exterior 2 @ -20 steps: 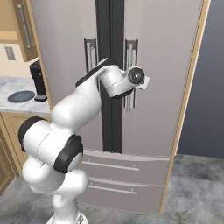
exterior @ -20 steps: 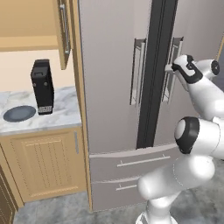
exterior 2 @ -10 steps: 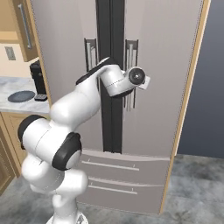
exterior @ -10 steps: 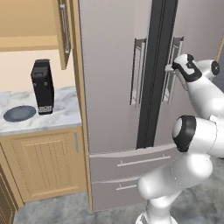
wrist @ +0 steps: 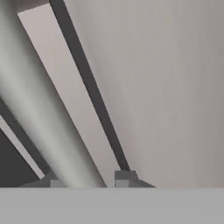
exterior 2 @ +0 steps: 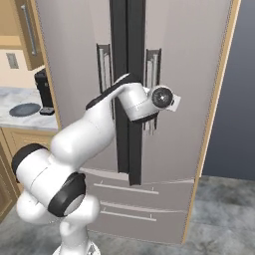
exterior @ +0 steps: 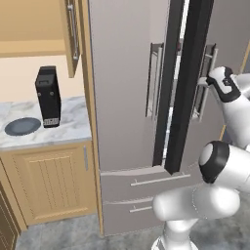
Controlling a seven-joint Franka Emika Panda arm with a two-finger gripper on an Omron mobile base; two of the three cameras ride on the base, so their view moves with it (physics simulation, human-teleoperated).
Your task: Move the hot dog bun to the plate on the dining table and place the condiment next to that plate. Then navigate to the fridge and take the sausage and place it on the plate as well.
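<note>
At the fridge, clamped on its right door handle with the gripper. Door-opening step, judging by the narrow gap beside that handle. Next: pull outward, swing the door wide.

The right door of the fridge has been swung slightly ajar since the earlier pictures, and a bright gap is now seen at its inner edge. The door handle, clamped between the fingers, has been drawn outward with the gripper.
</note>
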